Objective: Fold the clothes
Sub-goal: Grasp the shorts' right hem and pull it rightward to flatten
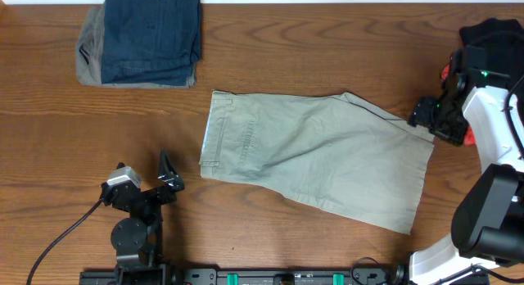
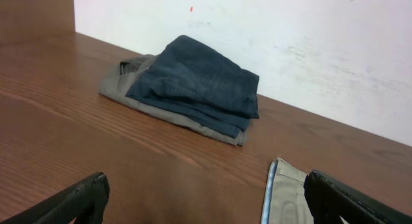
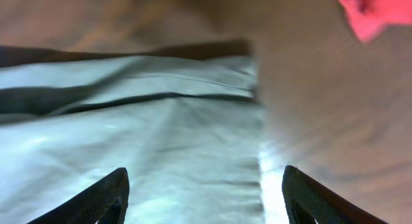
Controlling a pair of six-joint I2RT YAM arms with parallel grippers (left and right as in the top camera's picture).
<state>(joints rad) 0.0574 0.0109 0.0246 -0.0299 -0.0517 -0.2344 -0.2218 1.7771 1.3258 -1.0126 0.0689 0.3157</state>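
The clothes, a pair of light khaki trousers (image 1: 315, 158), lie folded flat at the table's middle, with the waistband to the left. My right gripper (image 1: 421, 115) hovers at their upper right corner. In the right wrist view it (image 3: 203, 198) is open, with the pale cloth (image 3: 141, 134) and its edge below the spread fingers (image 3: 96, 198), and nothing is held. My left gripper (image 1: 169, 175) sits left of the waistband, apart from it. In the left wrist view it (image 2: 206, 208) is open and empty, and the waistband corner (image 2: 286, 198) shows just inside the right finger (image 2: 347, 201).
Folded dark blue jeans (image 1: 151, 31) rest on a grey garment (image 1: 88, 52) at the back left; the jeans (image 2: 193, 82) also appear in the left wrist view. Black and coral-red garments (image 1: 491, 31) lie at the back right behind my right arm, and a coral-red corner (image 3: 380, 11) shows in the right wrist view.
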